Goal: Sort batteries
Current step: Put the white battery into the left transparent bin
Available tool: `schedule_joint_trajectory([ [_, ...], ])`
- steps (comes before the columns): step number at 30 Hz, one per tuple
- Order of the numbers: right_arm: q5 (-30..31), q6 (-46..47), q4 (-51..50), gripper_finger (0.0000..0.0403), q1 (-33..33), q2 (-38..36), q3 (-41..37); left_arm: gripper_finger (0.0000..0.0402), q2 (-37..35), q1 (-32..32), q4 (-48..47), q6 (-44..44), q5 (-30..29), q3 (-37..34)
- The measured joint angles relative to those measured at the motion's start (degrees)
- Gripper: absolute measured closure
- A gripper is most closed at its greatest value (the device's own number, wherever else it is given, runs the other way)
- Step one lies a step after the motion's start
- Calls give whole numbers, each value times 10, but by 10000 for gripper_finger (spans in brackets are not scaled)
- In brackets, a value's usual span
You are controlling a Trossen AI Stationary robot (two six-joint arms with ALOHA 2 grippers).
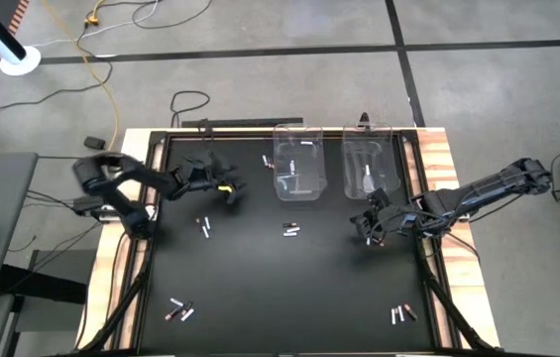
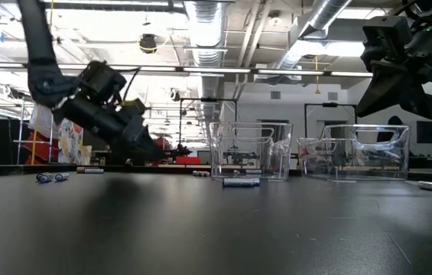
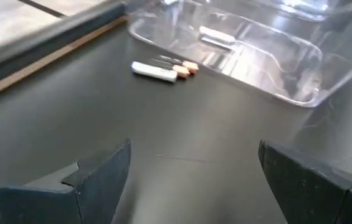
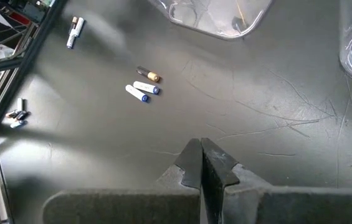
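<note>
Batteries lie scattered on the black table: a white one and a copper-tipped one [image 3: 163, 68] next to the left clear bin [image 3: 256, 56], a group of three [image 4: 143, 84] mid-table, and larger groups near the front edge. The left bin holds a battery [image 3: 216, 36]; the right bin [image 1: 369, 164] holds some too. My left gripper [image 3: 191, 180] hovers open low over the mat at the far left [image 1: 230, 190], pointing toward the bin, nothing between its fingers. My right gripper [image 4: 202, 163] hangs shut and empty above the mat, in front of the right bin [image 1: 369, 233].
Another group of three batteries lies left of centre. The table's wooden rim [image 1: 136, 149] and a black frame run along its sides. Bare mat [image 1: 289, 288] stretches between the scattered groups.
</note>
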Motion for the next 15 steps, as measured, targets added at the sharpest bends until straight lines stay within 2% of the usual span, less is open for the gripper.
schedule_joint_trajectory([
  [4,0,3,0,385,1,0,0,58,88,0,94,-17,6,2],
  [8,-3,4,0,385,1,0,0,58,146,1,124,-18,7,26],
  [12,-5,9,1,385,1,0,0,61,165,-10,124,-5,-7,42],
  [15,-6,15,0,385,1,0,0,66,161,-15,103,-40,-22,57],
])
